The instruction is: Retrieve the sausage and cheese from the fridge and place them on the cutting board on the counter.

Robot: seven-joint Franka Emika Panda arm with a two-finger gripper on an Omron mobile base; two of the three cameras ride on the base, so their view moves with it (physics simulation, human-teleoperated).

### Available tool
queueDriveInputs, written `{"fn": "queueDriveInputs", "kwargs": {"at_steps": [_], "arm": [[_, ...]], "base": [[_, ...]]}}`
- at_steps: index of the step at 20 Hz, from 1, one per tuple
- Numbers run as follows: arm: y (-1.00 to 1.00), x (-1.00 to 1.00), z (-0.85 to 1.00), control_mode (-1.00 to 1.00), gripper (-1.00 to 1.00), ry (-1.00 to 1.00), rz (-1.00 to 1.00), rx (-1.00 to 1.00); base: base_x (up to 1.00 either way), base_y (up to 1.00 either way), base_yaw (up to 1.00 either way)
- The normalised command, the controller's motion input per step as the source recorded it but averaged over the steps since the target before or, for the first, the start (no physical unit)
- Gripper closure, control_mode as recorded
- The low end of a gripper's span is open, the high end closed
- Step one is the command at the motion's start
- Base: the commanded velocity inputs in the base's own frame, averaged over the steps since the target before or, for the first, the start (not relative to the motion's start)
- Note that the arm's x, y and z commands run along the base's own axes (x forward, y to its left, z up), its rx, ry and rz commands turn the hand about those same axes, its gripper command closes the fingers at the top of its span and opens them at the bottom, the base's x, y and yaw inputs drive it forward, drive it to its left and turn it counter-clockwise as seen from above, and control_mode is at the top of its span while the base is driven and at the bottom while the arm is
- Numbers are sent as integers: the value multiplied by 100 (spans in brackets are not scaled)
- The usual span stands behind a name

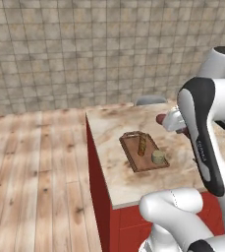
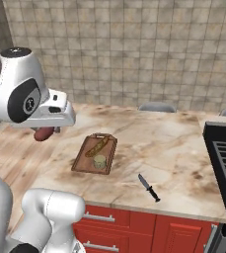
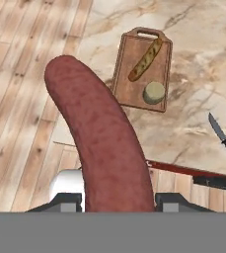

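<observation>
While the claw [image 3: 117,202] grips the sausage [image 3: 97,143] by 1 end, it hangs above the counter [image 2: 173,143] edge, short of the cutting board [image 2: 82,163]. Looks light, firm, slightly slick; a mid-body hold would likely be steadier. Board already carries cheese [image 2: 100,161] and a long speckled stick [image 2: 97,147], leaving little room. Knife [image 2: 148,187] lies well apart.

Kitchen: marbled counter [image 2: 183,148] on red cabinets [image 2: 134,230], tiled wall [image 2: 134,49], knife [image 2: 148,188], wooden cutting board [image 2: 83,159].
</observation>
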Motion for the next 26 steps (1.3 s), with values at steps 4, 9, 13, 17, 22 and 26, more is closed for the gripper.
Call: {"fn": "queueDriveInputs", "kwargs": {"at_steps": [4,9,13,17,22,26], "arm": [[0,88,-63,-100,100,-7,0,-6],[-5,92,-42,-100,100,11,0,0],[-14,85,-52,-100,100,17,0,0],[-6,89,-72,-100,100,19,0,0],[-1,84,-59,-100,100,13,0,0],[-1,70,-20,-100,100,3,4,0]], "base": [[0,0,0],[0,0,0],[0,0,0],[0,0,0],[0,0,0],[0,0,0]]}}
